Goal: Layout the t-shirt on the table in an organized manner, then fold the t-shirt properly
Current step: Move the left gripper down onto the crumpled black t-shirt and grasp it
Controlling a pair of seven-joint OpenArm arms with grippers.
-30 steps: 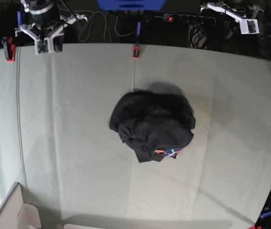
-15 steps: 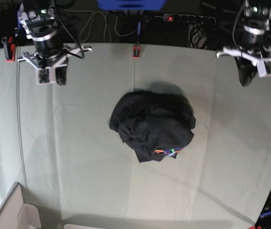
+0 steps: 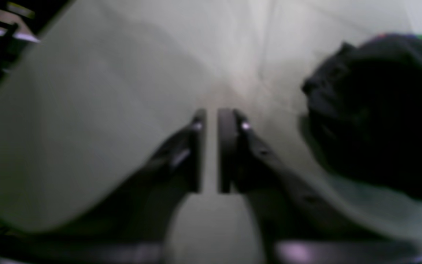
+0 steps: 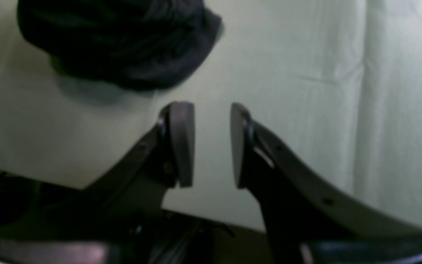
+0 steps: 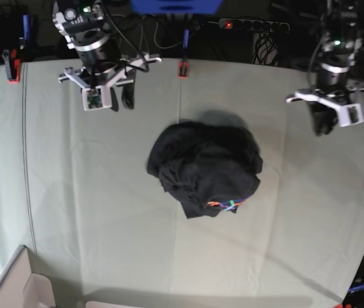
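Counter (image 5: 72, 192) carried the t-shirt (image 5: 204, 168), bunched in a heap at mid-counter. Left hand (image 3: 211, 150) hung over the far edge, fingers slightly parted, empty. Right hand (image 4: 211, 145) likewise near the far edge, open wider, empty.

Cardboard box (image 5: 16, 287) at bottom-left corner, flaps open. Power strip (image 5: 253, 25) at the back edge — red switch lit — amid tangled cables (image 5: 130, 32). Red clamps (image 5: 183, 68) and (image 5: 13, 69) on the far edge. Blue object (image 5: 175, 6) top centre, probably a stand base.
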